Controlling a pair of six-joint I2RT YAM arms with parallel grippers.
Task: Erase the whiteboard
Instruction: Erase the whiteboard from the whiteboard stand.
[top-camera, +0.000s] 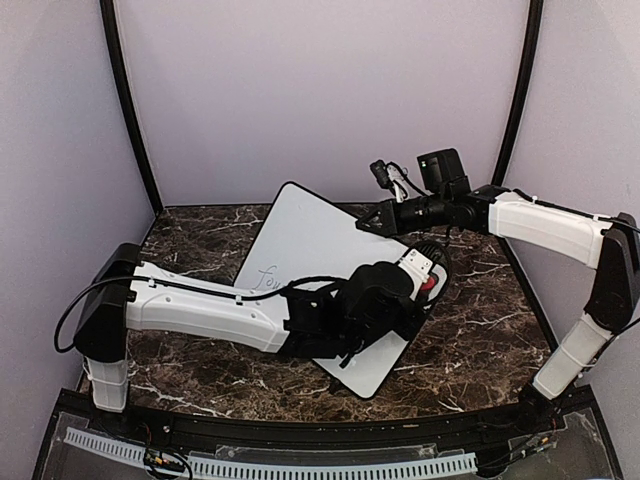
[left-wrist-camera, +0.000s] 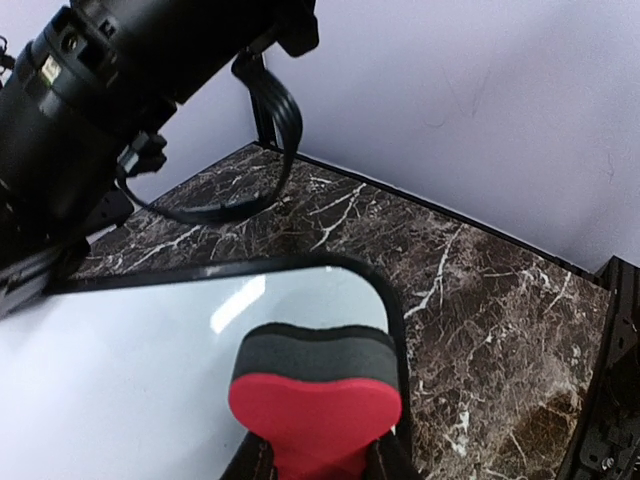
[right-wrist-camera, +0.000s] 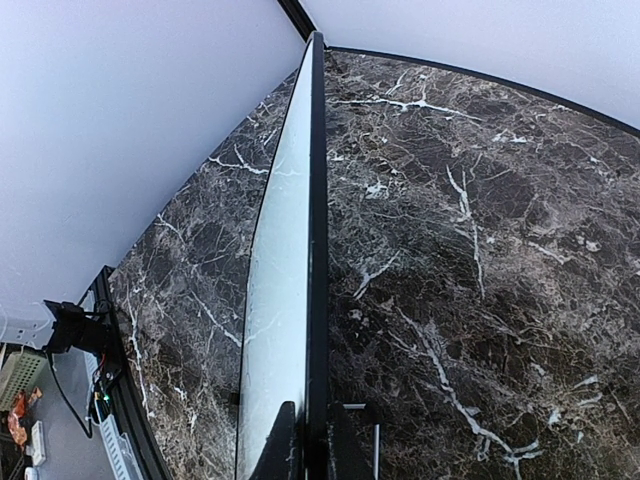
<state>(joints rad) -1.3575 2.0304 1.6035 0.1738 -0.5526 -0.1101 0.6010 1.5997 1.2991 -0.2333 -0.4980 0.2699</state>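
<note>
The whiteboard (top-camera: 320, 235) is held skewed above the dark marble table, with blue-grey handwriting (top-camera: 270, 275) near its left corner. My left arm reaches across it. My left gripper (top-camera: 422, 272) is shut on a red eraser (left-wrist-camera: 315, 405), whose grey felt face (left-wrist-camera: 315, 350) sits over the board's rounded corner (left-wrist-camera: 385, 300). My right gripper (top-camera: 368, 222) is shut on the board's far right edge. In the right wrist view the black rim (right-wrist-camera: 317, 250) runs edge-on between the fingers (right-wrist-camera: 285, 450), with the white face (right-wrist-camera: 280, 300) to the left.
Lilac walls close in the table at the back and on both sides, with black poles (top-camera: 128, 110) in the corners. A black cable (left-wrist-camera: 270, 150) hangs from my right arm (left-wrist-camera: 100, 90) above the board. A black rail (top-camera: 300, 430) runs along the near edge.
</note>
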